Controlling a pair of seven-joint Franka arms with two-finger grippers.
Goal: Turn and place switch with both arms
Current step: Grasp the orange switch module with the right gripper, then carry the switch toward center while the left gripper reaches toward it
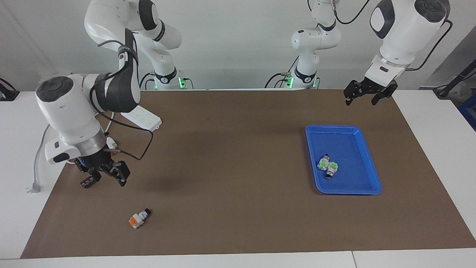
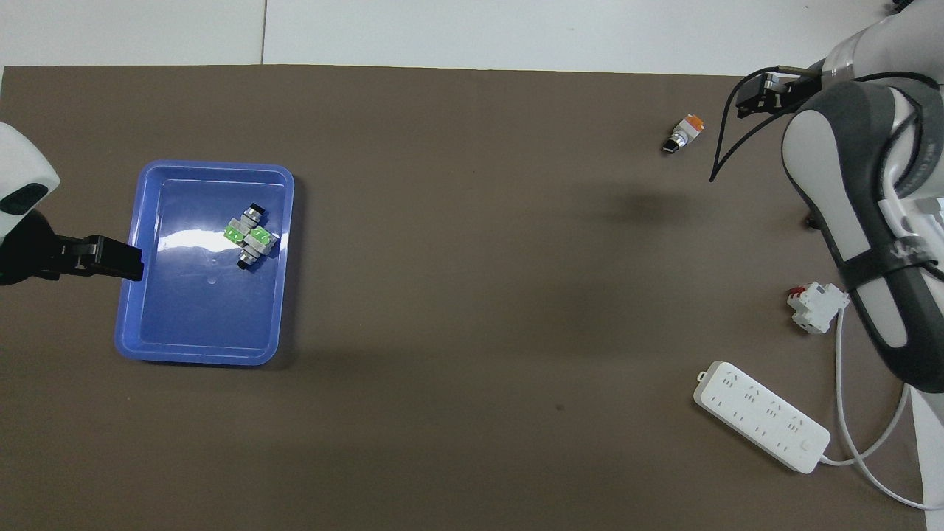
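Note:
The switch (image 1: 139, 218) lies on its side on the brown mat, orange face up and black knob pointing toward the robots. It also shows in the overhead view (image 2: 682, 134). My right gripper (image 1: 104, 176) is open and hangs well above the mat beside the switch, apart from it, toward the right arm's end; in the overhead view (image 2: 763, 94) its arm covers much of that end. My left gripper (image 1: 366, 96) is open and empty, waiting in the air over the mat's edge by the blue tray (image 1: 368, 163).
Two green switches (image 1: 327, 165) lie together in the tray (image 2: 147, 324). A white power strip (image 2: 759, 413) with its cable, a white-and-red block (image 2: 815, 306) and a small dark part (image 1: 87, 182) lie at the right arm's end.

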